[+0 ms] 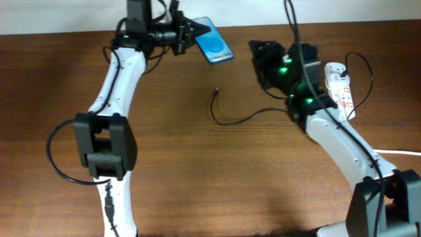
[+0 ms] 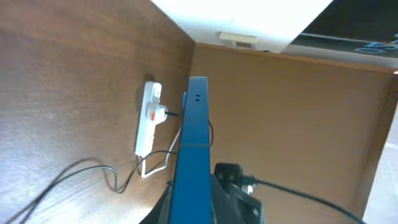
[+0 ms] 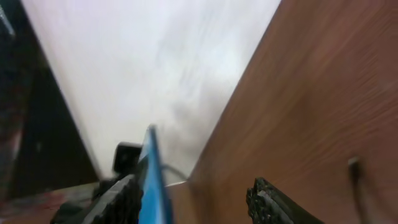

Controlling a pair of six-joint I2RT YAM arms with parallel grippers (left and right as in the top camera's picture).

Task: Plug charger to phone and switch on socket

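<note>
Brown wood table [image 1: 197, 178] is bounded by a white wall [image 1: 59, 13] at the far edge. Socket [image 1: 341, 85] is laid near the far right corner. Phone [image 1: 214, 41] is clamped by the left gripper [image 1: 193, 34] at mid far edge. Charger [image 1: 237, 122] is trailed mid-table, its plug [image 1: 216, 92] lying loose. Right gripper [image 3: 199, 202] is held spread, nothing grasped.

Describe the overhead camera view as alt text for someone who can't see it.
The left gripper holds the blue-screened phone near the far edge of the wooden table, with the right gripper close by. The black charger cable lies loose mid-table, and the white socket strip sits beside the right arm.
</note>
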